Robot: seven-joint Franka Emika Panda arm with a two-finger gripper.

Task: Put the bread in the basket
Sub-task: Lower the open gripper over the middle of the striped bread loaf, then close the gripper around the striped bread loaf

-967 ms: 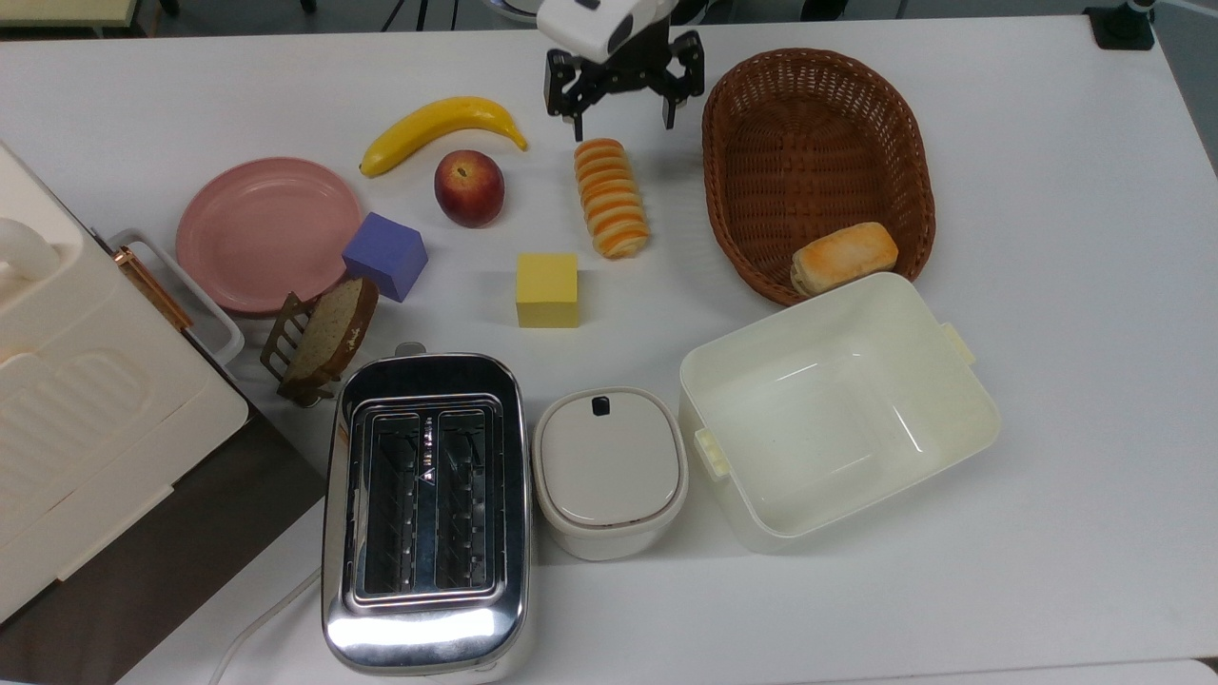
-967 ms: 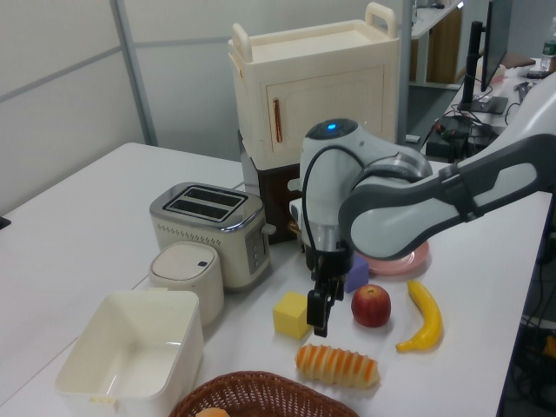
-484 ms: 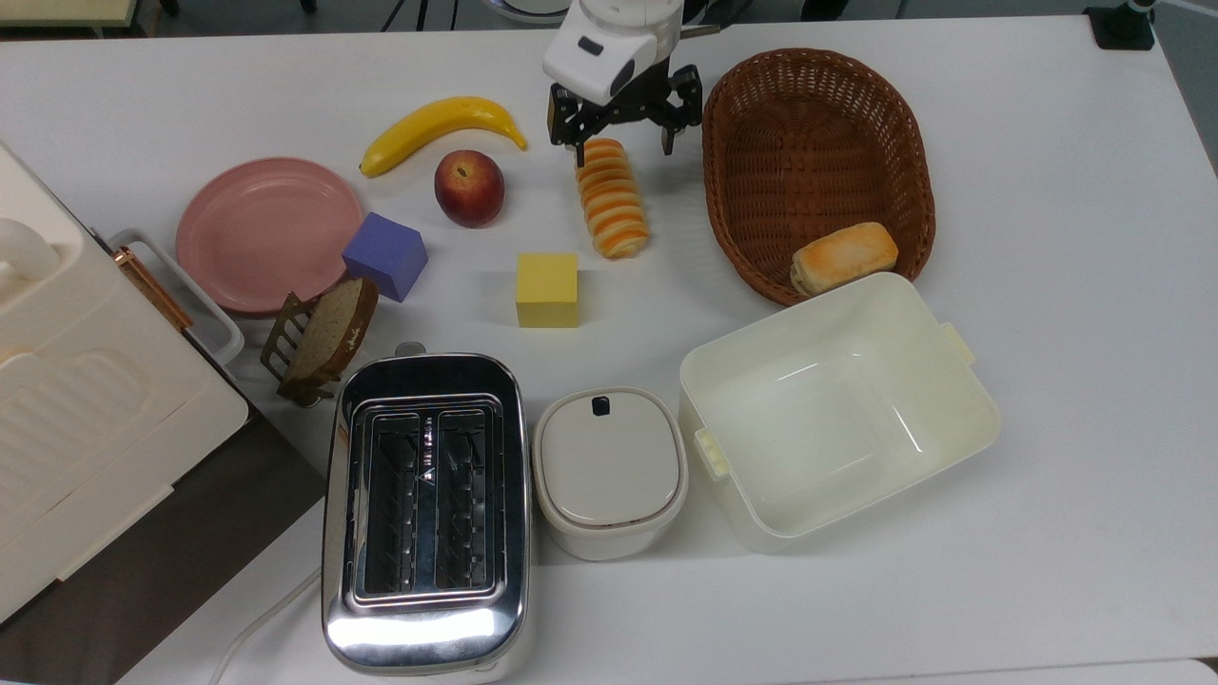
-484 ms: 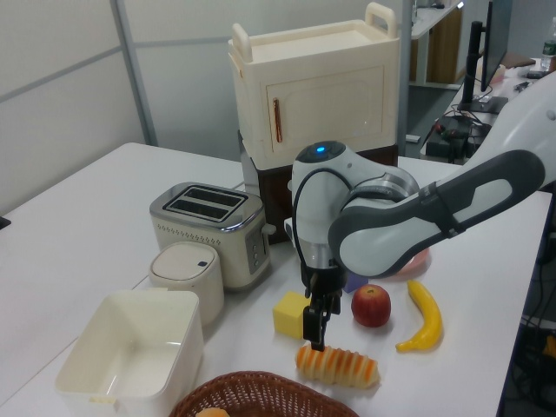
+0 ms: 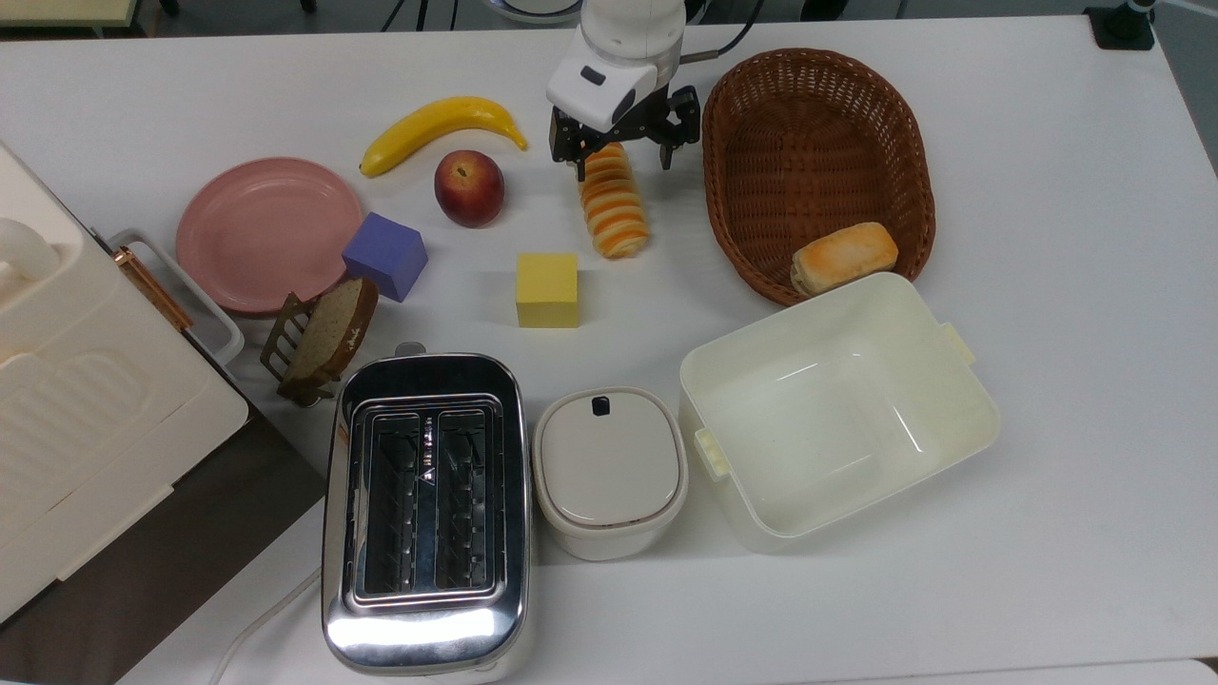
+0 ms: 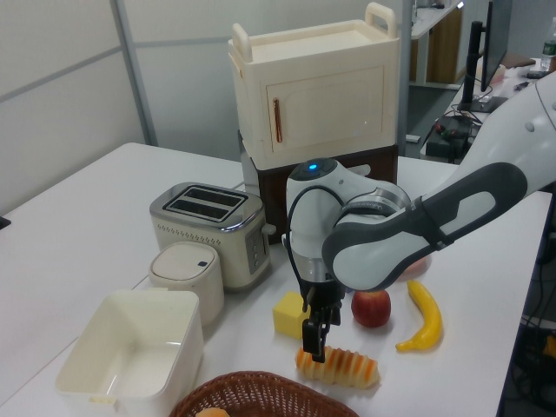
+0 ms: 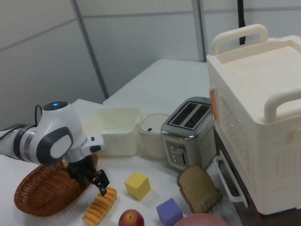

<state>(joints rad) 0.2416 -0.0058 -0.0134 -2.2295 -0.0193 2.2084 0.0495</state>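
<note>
In the top view, going left to right, a banana (image 5: 440, 127) and an apple (image 5: 469, 187) are passed before the bread (image 5: 613, 203) is reached, lying on the white table (image 5: 1047, 285) between the apple and the basket (image 5: 818, 171), apart from both. The gripper (image 5: 619, 157) is held spread open, hovering above the roll's far end, with the fingers not yet down at its sides and nothing yet clamped. The roll's long axis is laid nearly straight up and down the top view, tilted slightly so that its near end points toward the basket side and its far end lies under the gripper. Because the grasp would be taken near one end and not at the middle, the roll could be expected to droop or pivot when lifted, and it could be slipped off its ridges. A bun (image 5: 844, 256) is already seen inside the basket, at its near end.
</note>
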